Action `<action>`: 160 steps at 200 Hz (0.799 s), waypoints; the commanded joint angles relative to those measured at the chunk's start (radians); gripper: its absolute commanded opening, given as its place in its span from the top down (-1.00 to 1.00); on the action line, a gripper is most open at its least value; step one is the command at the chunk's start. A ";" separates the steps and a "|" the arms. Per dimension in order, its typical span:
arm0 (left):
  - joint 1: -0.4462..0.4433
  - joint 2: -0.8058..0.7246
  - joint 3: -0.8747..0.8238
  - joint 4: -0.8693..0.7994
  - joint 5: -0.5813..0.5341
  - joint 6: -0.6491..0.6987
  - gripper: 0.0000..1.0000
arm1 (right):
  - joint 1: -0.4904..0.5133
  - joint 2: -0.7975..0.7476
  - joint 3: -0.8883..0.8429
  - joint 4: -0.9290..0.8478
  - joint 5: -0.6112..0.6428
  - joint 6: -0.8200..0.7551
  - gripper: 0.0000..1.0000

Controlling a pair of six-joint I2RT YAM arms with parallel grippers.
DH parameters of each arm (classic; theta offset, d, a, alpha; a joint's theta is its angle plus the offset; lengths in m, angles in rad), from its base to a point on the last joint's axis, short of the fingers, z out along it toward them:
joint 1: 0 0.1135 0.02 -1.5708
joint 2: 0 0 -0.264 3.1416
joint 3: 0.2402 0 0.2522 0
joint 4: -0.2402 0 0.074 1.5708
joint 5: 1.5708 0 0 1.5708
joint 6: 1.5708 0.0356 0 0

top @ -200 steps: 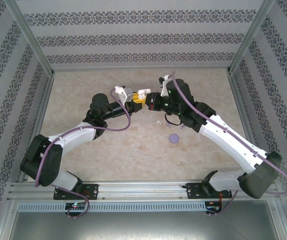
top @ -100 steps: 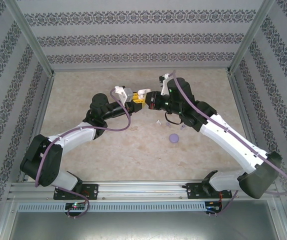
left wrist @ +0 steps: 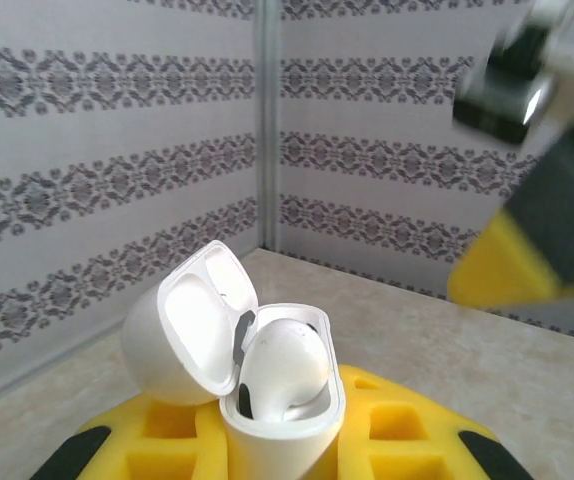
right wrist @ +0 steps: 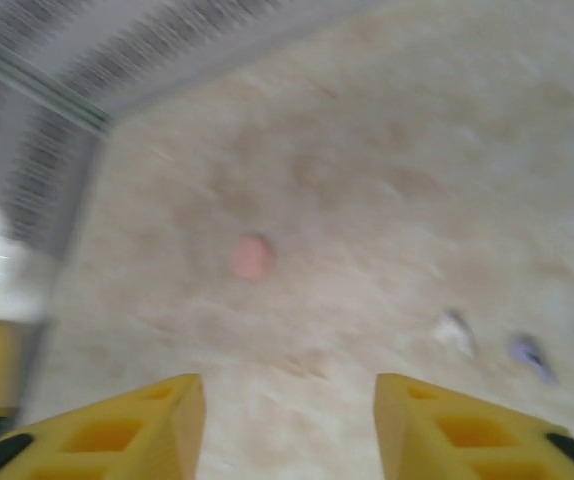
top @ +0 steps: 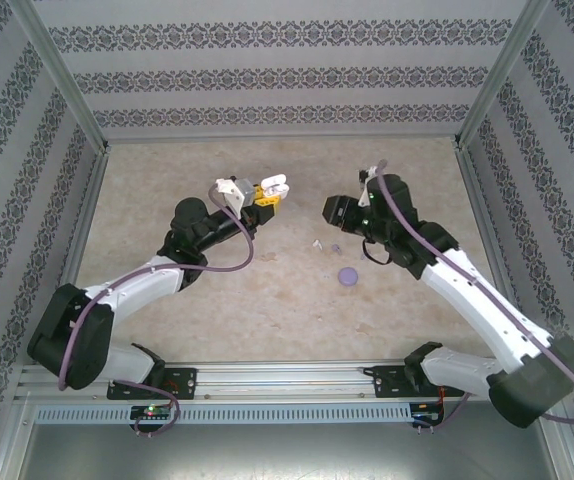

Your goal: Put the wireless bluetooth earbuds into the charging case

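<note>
Patterned walls close in a beige worktop (top: 267, 310). Over its middle, toward the far edge, the left gripper (top: 270, 190) is clamped on the open white case (left wrist: 282, 415). It holds the case upright with the lid (left wrist: 182, 330) tipped back, so the wells face up for loading. 1 seated bud (left wrist: 285, 362) already sits inside. The right gripper (right wrist: 287, 420) hangs apart from the case, jaws parted and empty, angled down at the worktop, probably to fetch the next bud. A loose white bud (right wrist: 455, 333) and a purple bud (right wrist: 530, 352) lie near the worktop's middle. A blurred pink thing (right wrist: 252, 256), perhaps a case, lies apart.
</note>
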 commanded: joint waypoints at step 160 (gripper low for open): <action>0.010 -0.089 -0.007 0.019 -0.043 0.021 1.00 | -0.014 0.853 0.460 -0.383 0.020 -0.680 -0.22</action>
